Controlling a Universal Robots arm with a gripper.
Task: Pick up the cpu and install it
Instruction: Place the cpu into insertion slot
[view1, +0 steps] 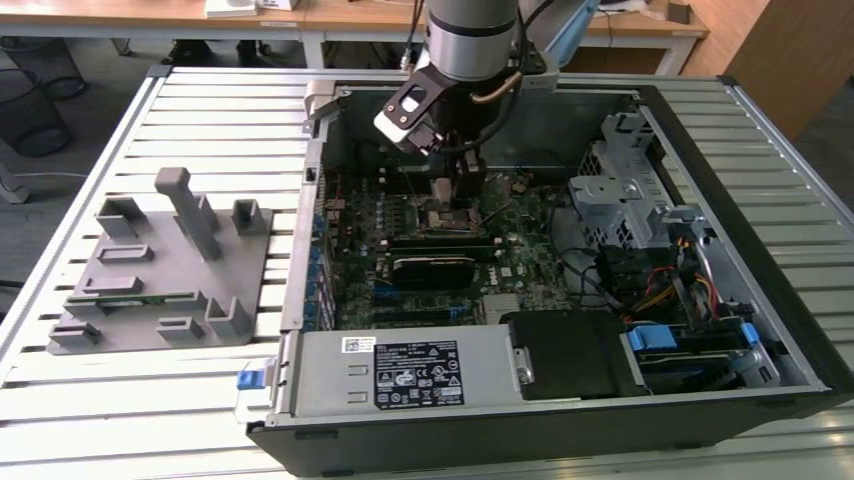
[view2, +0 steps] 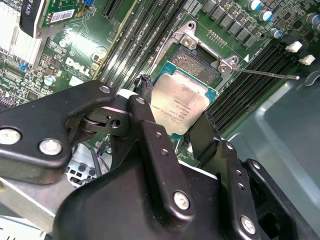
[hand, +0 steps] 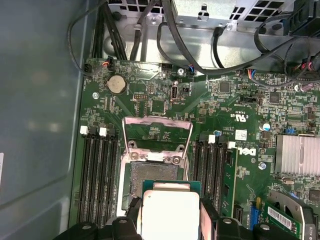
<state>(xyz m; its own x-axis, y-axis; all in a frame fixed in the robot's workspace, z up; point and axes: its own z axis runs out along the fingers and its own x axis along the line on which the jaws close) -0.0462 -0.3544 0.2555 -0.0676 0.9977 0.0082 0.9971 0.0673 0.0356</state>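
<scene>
Two black fingers (view2: 150, 127) of your tool (view2: 176, 114) are pinching the cpu (view2: 181, 102) by opposite edges. Its silver top is turned up toward the wrist, and a thin green rim shows around it.

You are holding the cpu between the fingertips, over the near edge of the socket (view2: 199, 62). The socket lies under the tool and slightly ahead of it. In both wrist views, part of the socket's contact field is uncovered past the cpu's far edge. You cannot tell from these views whether the cpu touches the socket.

The metal hold-down frame (hand: 157, 121) stands swung open ahead of the tool, and its thin lever (view2: 265, 74) sticks out to one side of the tool. Banks of long memory slots (hand: 97, 175) run on both sides of the tool, close by the fingers.

In the exterior view the arm reaches down into the open computer case (view1: 561, 440), with the tool low over the green board (view1: 523, 255). The case lies on the slatted counter (view1: 200, 110). Well away from the tool, on the exterior view's left, a grey holder block (view1: 147, 275) sits on that counter.
</scene>
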